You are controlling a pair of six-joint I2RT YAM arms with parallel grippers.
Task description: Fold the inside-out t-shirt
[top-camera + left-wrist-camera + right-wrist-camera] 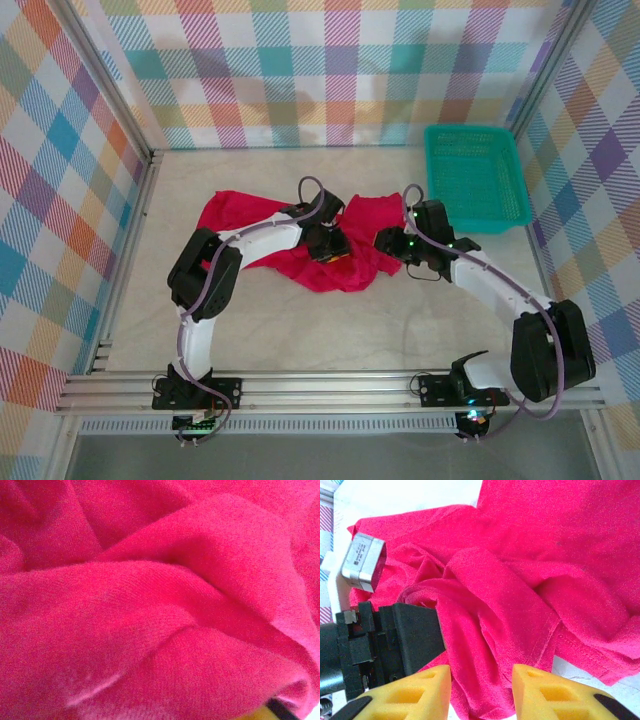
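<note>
Here the right hand (480, 675) stands open. Its yellow foam fingers (542, 692) are parted, and a ridge of the inside-out t-shirt (232, 215) lies in the gap beneath them, not pinched. Just to its left, the left hand (327, 243) is nosed down into the middle of the shirt. Its wrist view is pressed so close to red cloth that I cannot tell whether it is closed on a fold, though fabric bunches around its tip. The shirt lies crumpled on the pale table (350, 335), spread wide across the middle under both hands, with a stitched hem showing. A teal basket (472, 128) sits at the far right corner, apart from the shirt.
</note>
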